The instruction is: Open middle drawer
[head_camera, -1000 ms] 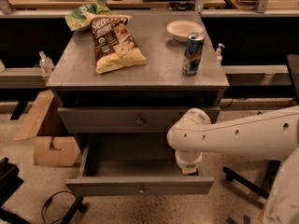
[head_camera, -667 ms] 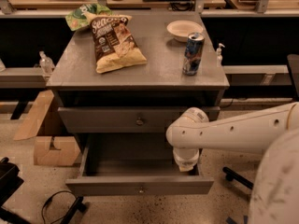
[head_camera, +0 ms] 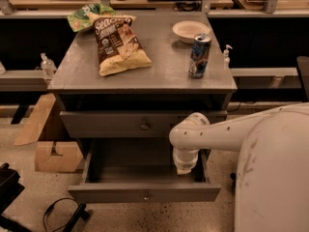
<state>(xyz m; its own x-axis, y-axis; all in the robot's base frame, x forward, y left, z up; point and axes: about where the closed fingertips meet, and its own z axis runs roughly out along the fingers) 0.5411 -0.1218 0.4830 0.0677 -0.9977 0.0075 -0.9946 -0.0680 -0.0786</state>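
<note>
1. Middle drawer (head_camera: 111,193) is pulled out toward the near side, its grey interior exposed. The drawer above (head_camera: 111,124) is shut.
2. Gripper (head_camera: 185,166) points down inside the open drawer, at its right end. Released or clenched: cannot tell.
3. On the cabinet top (head_camera: 164,71): chip bag (head_camera: 118,45), drink can (head_camera: 199,56), bowl (head_camera: 190,30).

The gripper (head_camera: 185,167) hangs down inside the pulled-out middle drawer (head_camera: 145,193), close to its right wall. Up and to the left of the gripper is a closed drawer front (head_camera: 106,124). Higher still, on the surface (head_camera: 82,76), a soda can (head_camera: 199,55) stands almost straight above the gripper, with a white bowl (head_camera: 190,30) beyond it. A brown chip bag (head_camera: 118,45) lies well off to the left.
</note>
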